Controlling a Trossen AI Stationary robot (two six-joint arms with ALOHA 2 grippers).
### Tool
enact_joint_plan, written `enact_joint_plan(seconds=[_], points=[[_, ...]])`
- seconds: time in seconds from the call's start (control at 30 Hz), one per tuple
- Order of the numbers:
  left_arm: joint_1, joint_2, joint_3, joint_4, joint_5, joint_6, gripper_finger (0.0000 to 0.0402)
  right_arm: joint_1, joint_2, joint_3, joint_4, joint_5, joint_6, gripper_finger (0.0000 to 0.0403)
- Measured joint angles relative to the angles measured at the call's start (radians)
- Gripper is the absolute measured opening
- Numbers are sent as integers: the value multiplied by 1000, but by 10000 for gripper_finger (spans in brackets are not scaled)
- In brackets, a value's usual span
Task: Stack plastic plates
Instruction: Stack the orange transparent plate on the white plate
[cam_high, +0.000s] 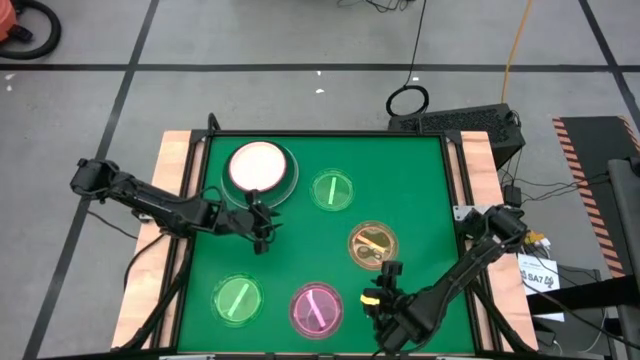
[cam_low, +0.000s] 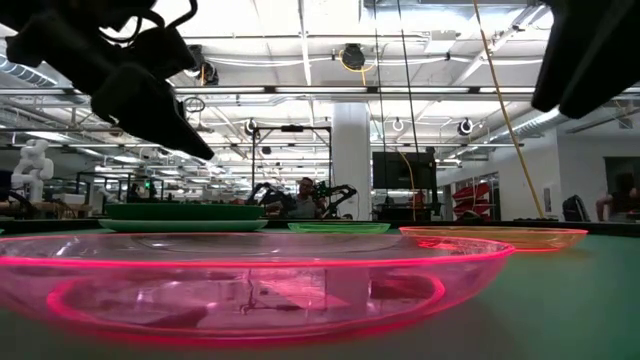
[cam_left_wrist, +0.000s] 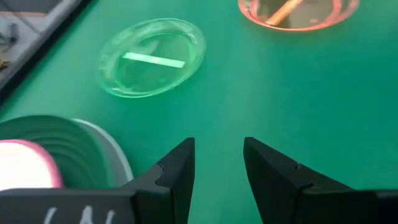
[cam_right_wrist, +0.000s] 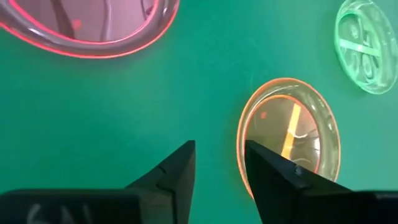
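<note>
Right gripper hovers, fingers apart and empty, by the amber plate, whose near rim it hides; left gripper likewise parted.

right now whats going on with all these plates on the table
Two robot arms are sorting plastic plates on a green table. A stack of large plates with a white one on top sits at the far left, and the left hand hovers empty just beside it. Four small see-through plates lie singly: two green, one amber, one pink. The right hand, open, hangs between the amber and pink plates, holding nothing.
</note>
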Motion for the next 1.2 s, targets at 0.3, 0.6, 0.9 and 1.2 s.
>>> enact_joint_plan(seconds=[0.3, 0.6, 0.9, 1.2], points=[[-34, 0, 0, 59, 12, -18, 145, 0, 1, 0, 9, 19, 27, 164], [-82, 0, 0, 59, 12, -33, 145, 36, 1, -51, 206, -35, 19, 178], [-87, 1, 0, 88, 12, -28, 145, 87, 1, -142, 187, 97, 7, 170], [-98, 1, 0, 87, 17, -74, 145, -1, 2, -159, 59, -5, -36, 169]])
